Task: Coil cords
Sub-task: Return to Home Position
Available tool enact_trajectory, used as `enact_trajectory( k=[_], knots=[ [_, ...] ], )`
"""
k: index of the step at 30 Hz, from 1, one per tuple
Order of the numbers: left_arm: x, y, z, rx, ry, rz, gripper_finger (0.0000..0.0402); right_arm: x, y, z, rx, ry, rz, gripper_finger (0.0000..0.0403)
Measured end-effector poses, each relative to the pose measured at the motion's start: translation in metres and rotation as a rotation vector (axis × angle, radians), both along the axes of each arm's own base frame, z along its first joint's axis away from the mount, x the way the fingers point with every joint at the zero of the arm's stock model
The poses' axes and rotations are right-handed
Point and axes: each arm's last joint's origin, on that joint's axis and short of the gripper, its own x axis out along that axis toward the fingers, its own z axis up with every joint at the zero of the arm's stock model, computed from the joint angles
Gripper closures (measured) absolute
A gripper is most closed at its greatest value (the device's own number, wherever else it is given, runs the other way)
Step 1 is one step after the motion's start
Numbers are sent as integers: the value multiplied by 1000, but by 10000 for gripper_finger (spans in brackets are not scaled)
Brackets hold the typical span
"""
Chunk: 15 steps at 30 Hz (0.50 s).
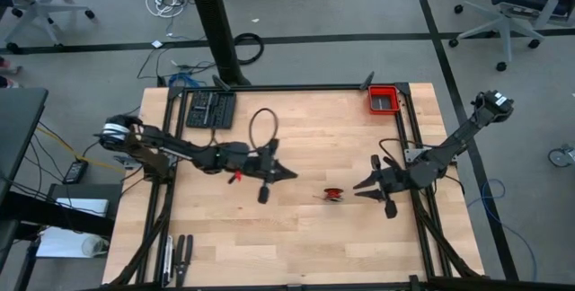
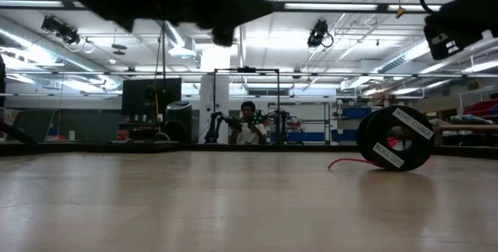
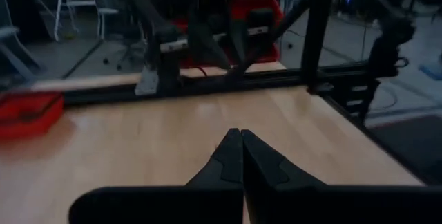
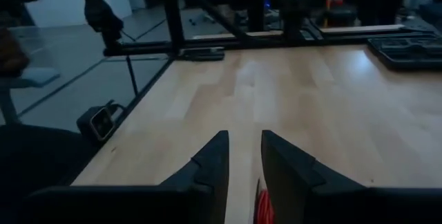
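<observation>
Cord: the red cord [image 1: 333,193] is sitting wound on a black spool [image 2: 397,138], which is standing on its rim on the counter [image 1: 296,246], right of centre. A short loose tail is trailing onto the wood at the spool's left.
Hard to make out: from above, the spool is showing only as a small red-and-dark speck, so the turns of the winding are not readable. In the level view the black flange and its white labels are covering most of the red.
Cut off: in the right wrist view only a sliver of red is showing at the frame edge, just beside that arm's fingers. In the level view both arms are appearing as dark blurred shapes along the top.
Cord and fingers: the spool is lying between the two grippers, nearer the right one and touching neither.
Right gripper [image 1: 357,190]: it is hovering just right of the spool, its fingers [image 4: 214,162] parted by a narrow gap and gripping nothing.
Left gripper [image 1: 292,175]: it is hanging farther off to the left, its fingers [image 3: 228,158] pressed together with nothing between them.
Around: a red bin [image 1: 384,100] is sitting at the far right corner. A black cable loop [image 1: 262,127] is lying on the far side by the left arm. A person [image 2: 249,124] is showing small in the room beyond.
</observation>
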Motion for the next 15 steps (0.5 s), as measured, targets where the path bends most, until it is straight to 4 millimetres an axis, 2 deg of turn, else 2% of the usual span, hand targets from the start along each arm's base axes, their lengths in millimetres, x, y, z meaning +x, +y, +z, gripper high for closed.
enact_trajectory(
  k=[3,8,11,15],
  knots=[
    [-30,3,-18,-56,-6,4,401,-7,-3,-11,-1,5,1,318],
    [-72,8,-35,-124,-92,31,401,-14,-11,-31,-19,30,-51,318],
    [-86,10,-40,-109,-166,60,401,-15,-16,-42,-64,51,-131,318],
    [-99,13,-47,-110,-198,124,401,-15,-17,-46,-7,93,-137,318]
  ],
)
